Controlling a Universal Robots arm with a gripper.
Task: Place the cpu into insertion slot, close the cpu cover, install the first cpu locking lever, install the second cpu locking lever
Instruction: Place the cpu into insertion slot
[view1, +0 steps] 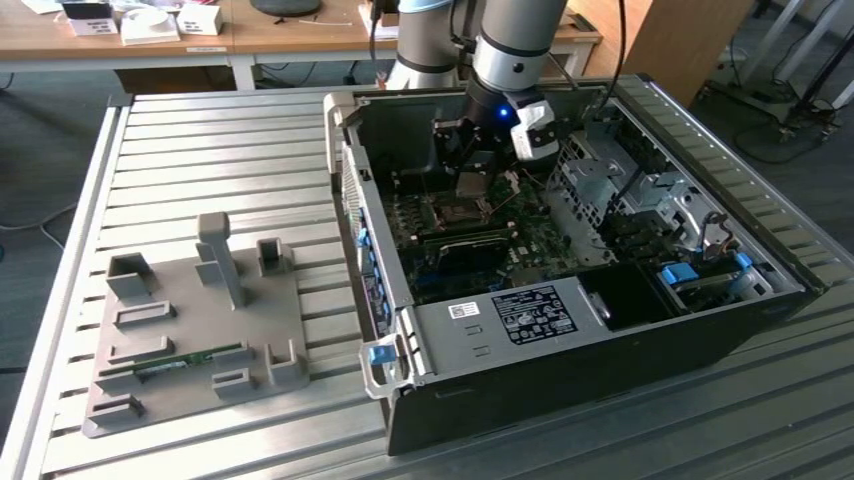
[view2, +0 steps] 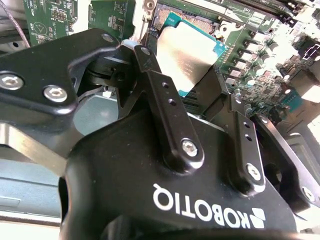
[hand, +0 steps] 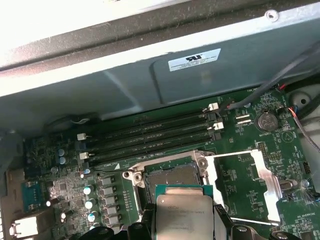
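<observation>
Silvery chip (hand: 183, 212) clamped tight in your hand (view1: 471, 178), upper middle of the exterior view, hanging just over the bare socket (hand: 171, 176).

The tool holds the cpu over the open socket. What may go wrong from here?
1. The cpu, clamped in the tool, hangs above the insertion slot; if it comes down shifted or turned, it may rest on the metal rim.
2. It is held by two edges only, so it might tilt or slip.
3. The cpu cover lies open beside the slot; the tool may catch it.
</observation>
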